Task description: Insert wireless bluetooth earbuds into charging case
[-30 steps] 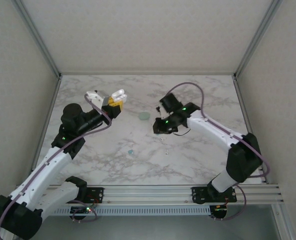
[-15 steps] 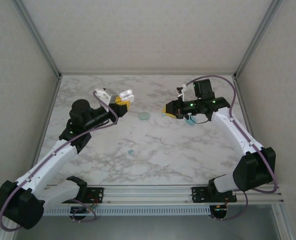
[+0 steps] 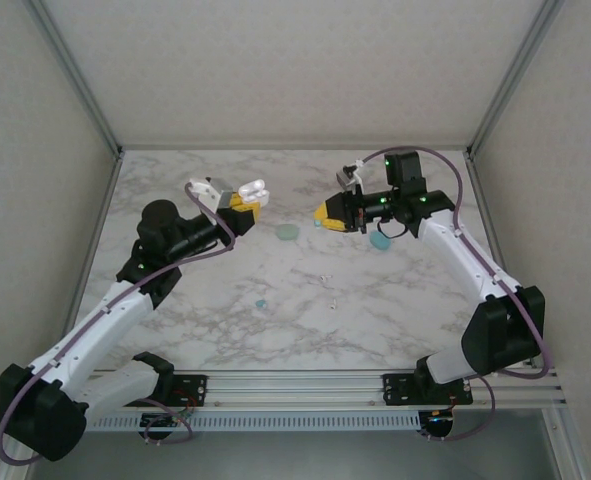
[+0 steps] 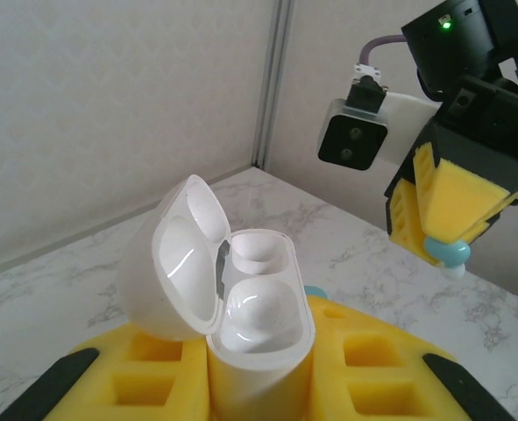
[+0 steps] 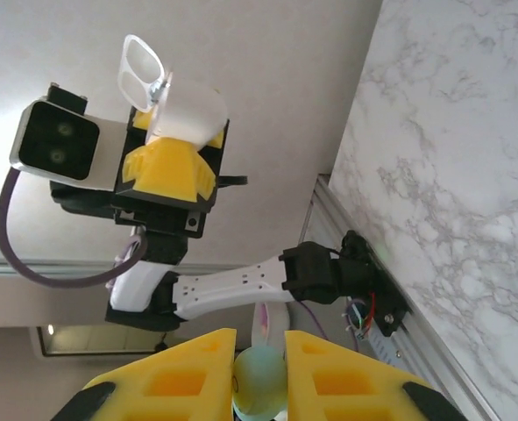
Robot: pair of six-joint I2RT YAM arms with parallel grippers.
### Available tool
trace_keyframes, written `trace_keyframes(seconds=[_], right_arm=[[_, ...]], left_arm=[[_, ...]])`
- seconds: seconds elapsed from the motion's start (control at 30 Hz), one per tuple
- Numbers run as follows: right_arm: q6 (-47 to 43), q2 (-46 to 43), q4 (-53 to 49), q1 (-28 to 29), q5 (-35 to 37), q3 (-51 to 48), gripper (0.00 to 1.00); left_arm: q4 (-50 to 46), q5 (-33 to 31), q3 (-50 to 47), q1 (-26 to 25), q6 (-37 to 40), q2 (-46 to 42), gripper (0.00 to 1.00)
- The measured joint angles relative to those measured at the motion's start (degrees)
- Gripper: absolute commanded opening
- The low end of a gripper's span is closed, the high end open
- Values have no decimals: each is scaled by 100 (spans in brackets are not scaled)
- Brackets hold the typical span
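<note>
left hand: your left hand (image 3: 243,197) is closed tight on the lower half of the white charging case (image 4: 241,298) and holds it lifted above the far left part of the counter (image 3: 225,330).
case: the lid stands open and leans to one side, so both wells are bare and face up. i think it is held this way to give you a free way in.
right hand: your right hand (image 3: 325,214) is closed on one pale teal earbud (image 5: 260,379). it is pinched at the very tip of the yellow pads (image 5: 188,377), so part of the bud sticks out and can reach a well.
gap: the two hands face each other in the air over the far middle of the counter, near but apart. the earbud does not touch the case.
loose things: one teal earbud (image 3: 261,303) and tiny whitish pieces (image 3: 333,300) lie on the near middle of the counter. a teal rounded case (image 3: 288,232) lies between the hands and another (image 3: 379,240) lies under the right arm.
next move: you probably need to bring the bud over a well and match its angle first. a grip so near the tip may let it slip or turn.
</note>
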Motion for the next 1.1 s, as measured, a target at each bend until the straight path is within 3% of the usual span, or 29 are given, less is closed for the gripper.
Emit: trace_keyframes(seconds=[0.53,0.7,1.1], right_arm=[[1862,278,1445,74,-55,103,21],[1117,289,601,385,533,745,21],[74,184,238,1029,1587,977,20]], left_arm=[[-83,354,-4,-70,190,74,15],[-81,487,-4,-85,236,179,14],[-107,686,155,-308,616,485,13]])
